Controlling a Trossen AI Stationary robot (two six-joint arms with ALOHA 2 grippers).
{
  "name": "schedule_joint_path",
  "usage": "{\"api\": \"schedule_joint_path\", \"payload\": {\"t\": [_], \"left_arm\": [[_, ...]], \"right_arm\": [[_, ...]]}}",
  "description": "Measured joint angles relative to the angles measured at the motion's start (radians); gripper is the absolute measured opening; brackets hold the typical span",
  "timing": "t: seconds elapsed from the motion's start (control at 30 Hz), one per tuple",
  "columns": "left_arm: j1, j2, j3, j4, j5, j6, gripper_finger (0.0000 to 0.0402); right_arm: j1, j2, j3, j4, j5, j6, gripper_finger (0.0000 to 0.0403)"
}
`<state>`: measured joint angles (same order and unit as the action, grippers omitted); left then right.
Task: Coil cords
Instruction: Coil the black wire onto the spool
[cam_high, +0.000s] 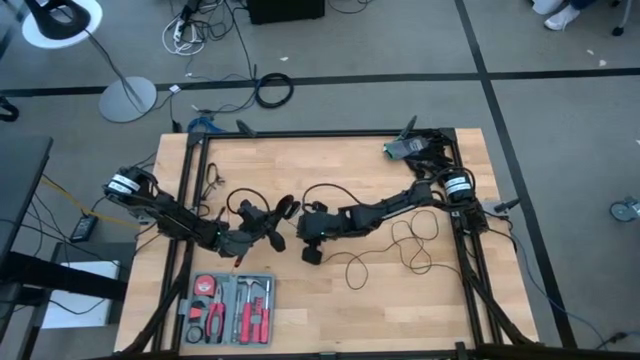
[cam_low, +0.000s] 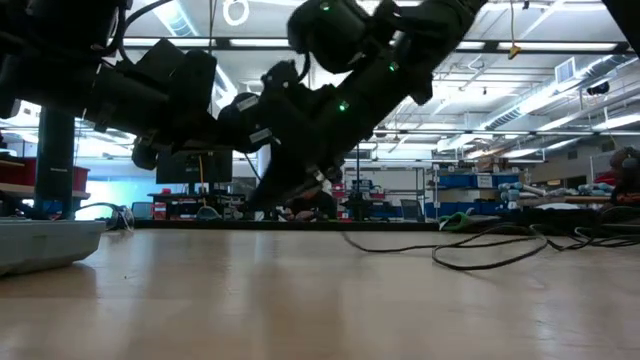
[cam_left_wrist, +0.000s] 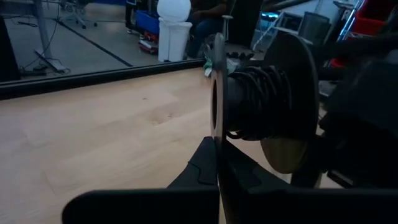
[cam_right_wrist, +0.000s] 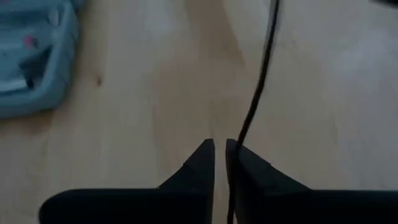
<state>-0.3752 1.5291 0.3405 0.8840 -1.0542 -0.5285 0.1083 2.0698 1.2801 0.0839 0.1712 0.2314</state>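
Cord mostly lies in loose loops on the table beside the right arm, with several turns already wound on a spool held mid-table. Left gripper is clamped shut on the thin edge of the spool's front disc, holding it above the wood. Right gripper hovers next to it, pointed down at the table, fingers nearly together with the cord running through the narrow gap between them; looks like a light pinch that guides the strand, not a firm hold.

Step in hand, as I read it: feeding more cord onto the spool.

Risks:
- Pinch on the disc edge is thin. Any pull from the cord could twist the spool out of the left fingers.
- Right fingers barely close on the strand, so it could slip out sideways and the wrap goes slack.
- Loose loops on the table cross each other; pulling fast could tighten them into a knot or drag the pile.
- Tool case sits near the front edge; trailing cord could snag it.
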Motion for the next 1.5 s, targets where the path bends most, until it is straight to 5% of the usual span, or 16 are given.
{"api": "schedule_joint_path", "payload": {"t": [0.57,1.2,1.5], "left_arm": [[0.0,0.0,0.0,0.0,0.012,0.0,0.0],[0.0,0.0,0.0,0.002,0.019,0.0,0.0],[0.0,0.0,0.0,0.001,0.019,0.001,0.0]], "right_arm": [[0.028,-0.049,-0.493,0.802,0.02,0.108,0.0061],[0.006,-0.048,-0.532,0.873,0.016,0.134,0.0128],[-0.001,-0.048,-0.532,0.873,0.016,0.131,0.0122]]}}
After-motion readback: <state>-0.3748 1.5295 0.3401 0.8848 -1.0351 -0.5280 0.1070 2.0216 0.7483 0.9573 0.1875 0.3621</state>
